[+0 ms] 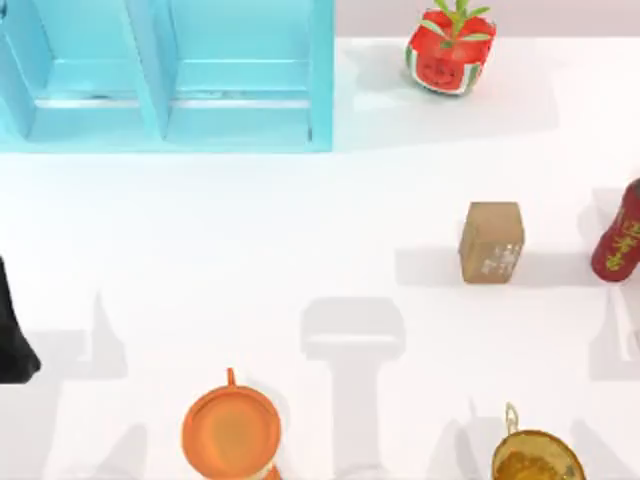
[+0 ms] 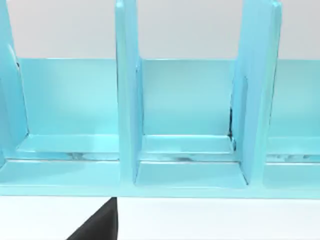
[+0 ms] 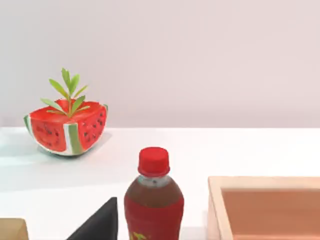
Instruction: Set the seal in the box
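Left fingertip above white table, pale wall behind.

Left arm: matte black, smooth rounded shell, no markings, cables or screws discernible. Left gripper finger: black, wedge-shaped, plain flat faces. Right gripper finger: same black pointed wedge, unmarked.

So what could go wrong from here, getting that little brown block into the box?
1. The red bottle stands just right of the seal; a reach from that side might knock it over.
2. The wooden box sits right beside the bottle in the right wrist view, so the carry and drop may brush it.
3. The blue divided rack could be mistaken for the box.
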`<move>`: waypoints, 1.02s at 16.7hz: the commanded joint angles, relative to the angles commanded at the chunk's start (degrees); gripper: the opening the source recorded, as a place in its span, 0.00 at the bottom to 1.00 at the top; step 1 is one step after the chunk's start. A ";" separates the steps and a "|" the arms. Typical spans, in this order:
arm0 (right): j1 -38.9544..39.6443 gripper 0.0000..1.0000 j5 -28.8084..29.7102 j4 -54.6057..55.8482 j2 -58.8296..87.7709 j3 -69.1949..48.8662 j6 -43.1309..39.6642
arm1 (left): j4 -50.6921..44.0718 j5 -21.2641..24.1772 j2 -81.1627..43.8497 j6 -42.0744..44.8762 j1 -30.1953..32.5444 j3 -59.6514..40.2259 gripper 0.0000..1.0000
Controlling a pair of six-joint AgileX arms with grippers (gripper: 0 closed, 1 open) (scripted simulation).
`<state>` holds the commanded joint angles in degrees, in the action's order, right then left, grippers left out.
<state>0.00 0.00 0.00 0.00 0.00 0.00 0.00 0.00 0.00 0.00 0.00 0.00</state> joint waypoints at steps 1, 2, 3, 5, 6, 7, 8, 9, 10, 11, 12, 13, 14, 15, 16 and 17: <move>0.00 1.00 0.00 0.00 0.00 0.00 0.00 | 0.00 0.00 0.00 0.00 0.00 0.00 1.00; 0.00 1.00 0.00 0.00 0.00 0.00 0.00 | 0.00 0.00 0.00 0.00 0.00 0.00 1.00; 0.14 1.00 0.00 -0.49 0.57 -0.54 0.14 | 0.00 0.00 0.00 0.00 0.00 0.00 1.00; 0.82 1.00 0.00 -2.96 3.54 -3.39 0.86 | 0.00 0.00 0.00 0.00 0.00 0.00 1.00; 1.33 1.00 -0.01 -4.85 5.94 -5.71 1.40 | 0.00 0.00 0.00 0.00 0.00 0.00 1.00; 1.96 1.00 -0.01 -7.12 8.94 -8.62 2.06 | 0.00 0.00 0.00 0.00 0.00 0.00 1.00; 2.67 1.00 -0.02 -9.72 12.54 -12.12 2.81 | 0.00 0.00 0.00 0.00 0.00 0.00 1.00; 3.47 1.00 -0.02 -12.63 16.73 -16.16 3.65 | 0.00 0.00 0.00 0.00 0.00 0.00 1.00; 4.34 1.00 -0.03 -15.78 21.50 -20.67 4.56 | 0.00 0.00 0.00 0.00 0.00 0.00 1.00; 5.27 1.00 -0.03 -19.16 26.75 -25.59 5.54 | 0.00 0.00 0.00 0.00 0.00 0.00 1.00; 6.25 1.00 -0.04 -22.72 32.41 -30.83 6.56 | 0.00 0.00 0.00 0.00 0.00 0.00 1.00; 7.27 1.00 -0.04 -26.43 38.37 -36.33 7.64 | 0.00 0.00 0.00 0.00 0.00 0.00 1.00; 8.32 1.00 -0.05 -30.26 44.59 -42.02 8.74 | 0.00 0.00 0.00 0.00 0.00 0.00 1.00; 9.40 1.00 -0.06 -34.15 50.99 -47.80 9.87 | 0.00 0.00 0.00 0.00 0.00 0.00 1.00; 10.48 1.00 -0.06 -38.08 57.51 -53.62 11.00 | 0.00 0.00 0.00 0.00 0.00 0.00 1.00; 11.56 1.00 -0.07 -42.00 64.05 -59.39 12.13 | 0.00 0.00 0.00 0.00 0.00 0.00 1.00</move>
<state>11.56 -0.07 -42.00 64.05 -59.39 12.13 0.00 0.00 0.00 0.00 0.00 0.00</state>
